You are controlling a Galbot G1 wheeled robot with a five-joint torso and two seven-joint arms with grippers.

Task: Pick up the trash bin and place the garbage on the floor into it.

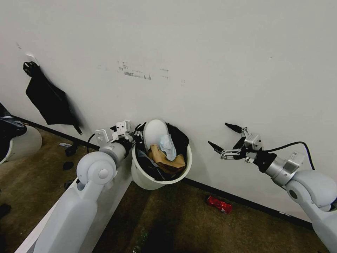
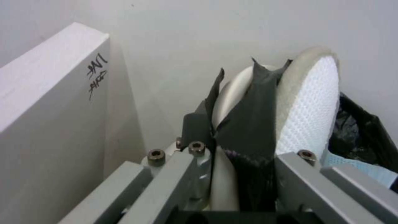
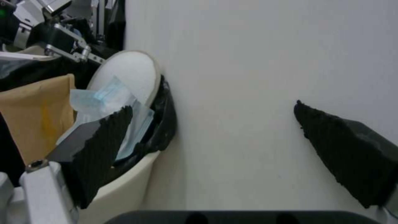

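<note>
Left end effector [image 1: 135, 135] is clamping the rim of the trash bin [image 1: 154, 179], one finger [image 2: 199, 124] outside the wall and the other inside against the black liner, and is holding the bin off the floor [image 1: 217, 228] against the white wall, tilted so its mouth is facing the head camera. Inside the bin a white slipper [image 1: 154, 131] is standing on end, with a pale blue mask [image 1: 168, 146] and tan crumpled paper [image 1: 166, 160] lying beside it. Right end effector [image 1: 224, 137] is hovering at the bin's 3 o'clock, well apart from it, with its black-tipped fingers spread wide and gripping nothing. At the bin's 5 o'clock a crushed red can [image 1: 219, 204] is lying on the carpet, just beside the black skirting strip [image 1: 245, 202].
</note>
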